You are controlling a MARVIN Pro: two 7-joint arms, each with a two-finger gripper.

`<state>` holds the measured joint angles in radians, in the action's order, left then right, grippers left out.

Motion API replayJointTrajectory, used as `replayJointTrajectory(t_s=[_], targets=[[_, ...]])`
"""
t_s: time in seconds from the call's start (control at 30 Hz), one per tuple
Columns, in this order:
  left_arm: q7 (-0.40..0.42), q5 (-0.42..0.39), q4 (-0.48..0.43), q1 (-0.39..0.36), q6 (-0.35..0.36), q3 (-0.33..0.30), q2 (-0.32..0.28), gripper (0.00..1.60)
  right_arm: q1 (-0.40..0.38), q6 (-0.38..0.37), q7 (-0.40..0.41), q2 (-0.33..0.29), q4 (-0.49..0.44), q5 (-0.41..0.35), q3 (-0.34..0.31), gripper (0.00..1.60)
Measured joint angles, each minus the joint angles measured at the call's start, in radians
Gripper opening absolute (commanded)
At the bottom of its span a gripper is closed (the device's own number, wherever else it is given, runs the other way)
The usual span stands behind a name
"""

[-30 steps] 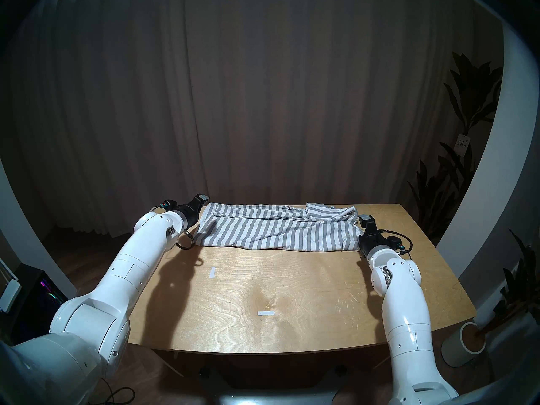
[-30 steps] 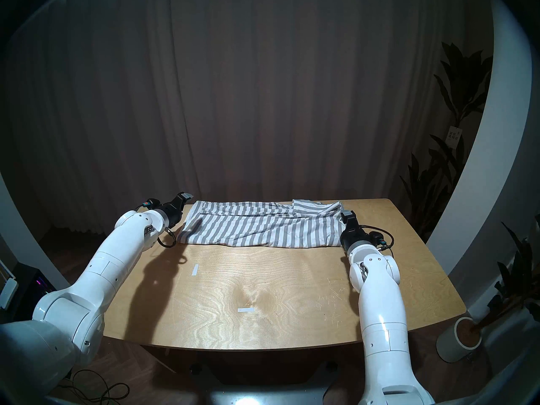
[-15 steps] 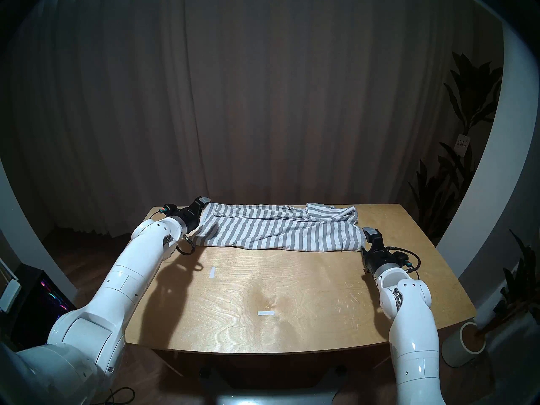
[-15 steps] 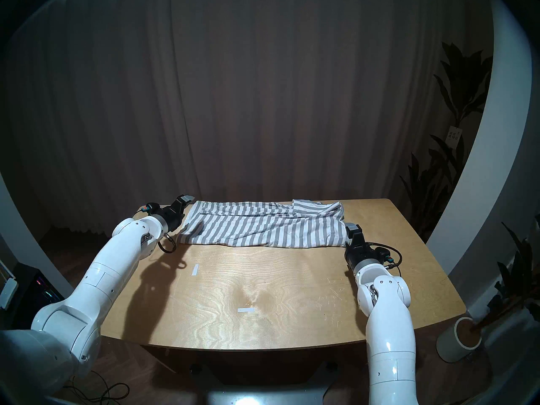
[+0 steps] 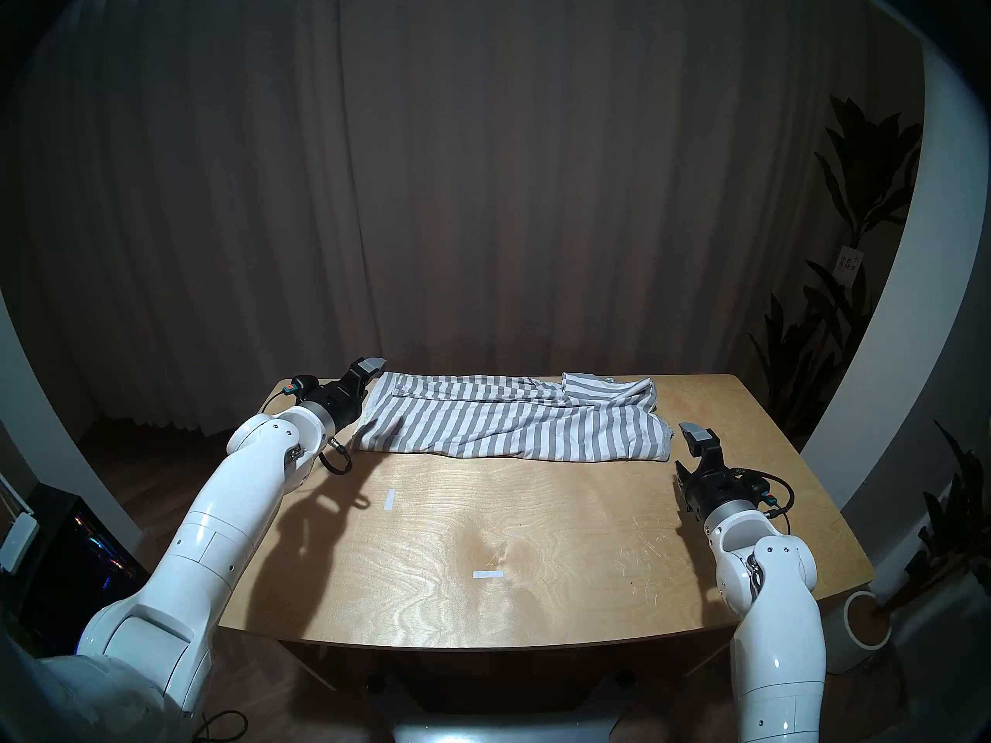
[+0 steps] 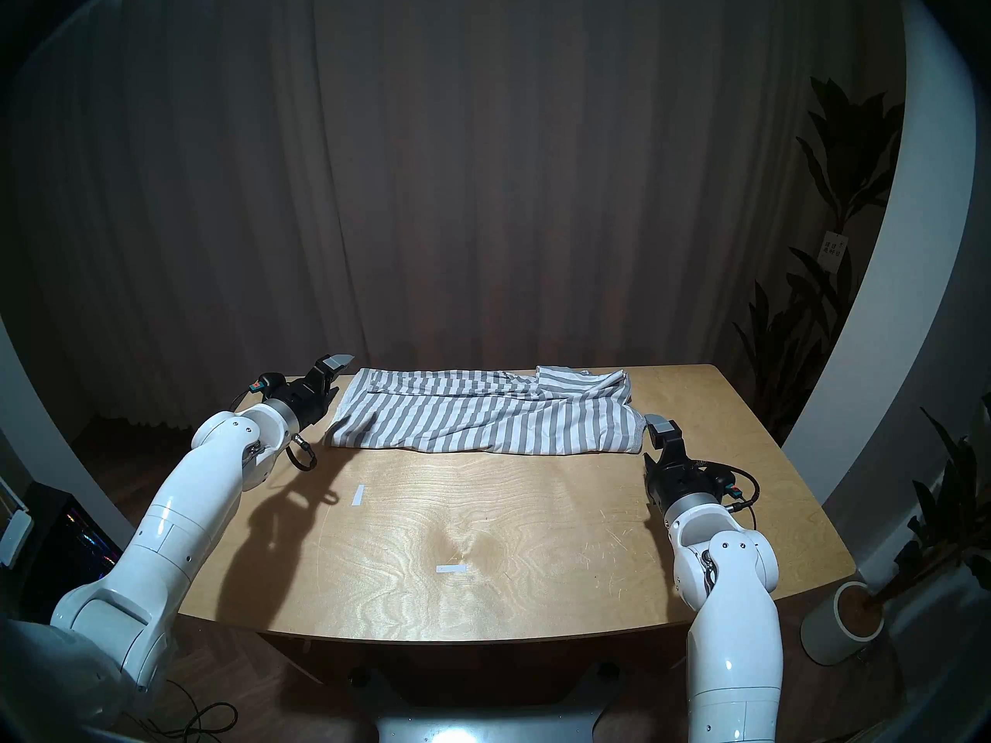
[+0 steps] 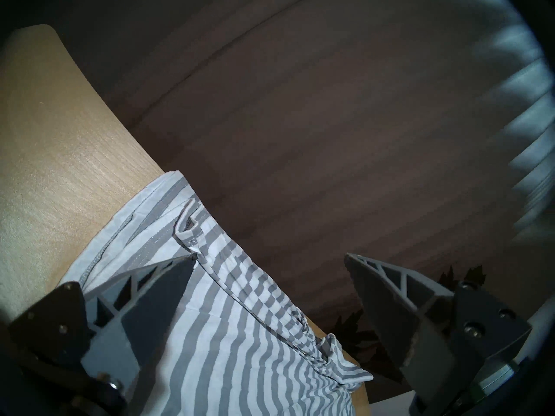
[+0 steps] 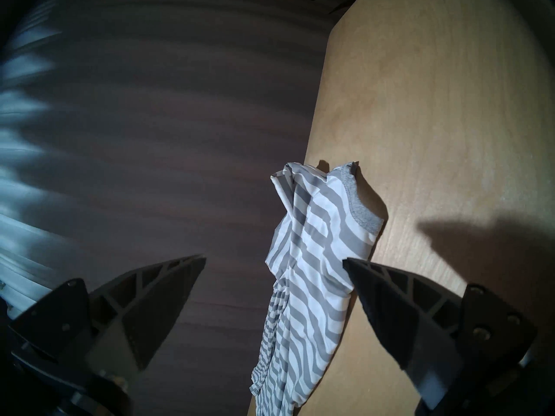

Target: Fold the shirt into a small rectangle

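Though the shirt (image 5: pixel 509 423) lay as a long folded strip along the far edge of the table (image 5: pixel 536 538), it looked soft and limp — you had both the left gripper (image 5: pixel 366 378) and right gripper (image 5: pixel 692 447) spread open, empty; take its end corners.

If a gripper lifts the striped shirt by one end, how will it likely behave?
The shirt probably goes limp and sags: its layers already lie rumpled and creased. It looks thin, so likely light. The loose folded flap may well slip open.
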<state>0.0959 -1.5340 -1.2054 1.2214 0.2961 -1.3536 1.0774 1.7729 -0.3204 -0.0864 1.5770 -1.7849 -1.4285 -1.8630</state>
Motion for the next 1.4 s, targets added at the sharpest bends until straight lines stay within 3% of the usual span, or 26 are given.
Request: replayJointTrajectory(t_s=[0.3, 0.7, 0.97, 1.4], targets=[[0.016, -0.032, -0.113, 0.098, -0.011, -0.042, -0.028, 1.60, -0.030, 0.040, -0.159, 0.018, -0.040, 0.059, 0.053, 1.60], [-0.098, -0.202, -0.203, 0.199, -0.012, -0.148, -0.010, 1.60, -0.152, 0.148, -0.394, 0.027, 0.026, 0.162, 0.113, 1.60], [-0.253, -0.306, -0.308, 0.267, -0.023, -0.194, 0.016, 1.60, -0.236, 0.228, -0.541, 0.031, 0.129, 0.241, 0.143, 1.60], [-0.490, -0.358, -0.447, 0.337, -0.081, -0.227, 0.035, 1.60, -0.353, 0.310, -0.606, 0.042, 0.279, 0.306, 0.185, 1.60]])
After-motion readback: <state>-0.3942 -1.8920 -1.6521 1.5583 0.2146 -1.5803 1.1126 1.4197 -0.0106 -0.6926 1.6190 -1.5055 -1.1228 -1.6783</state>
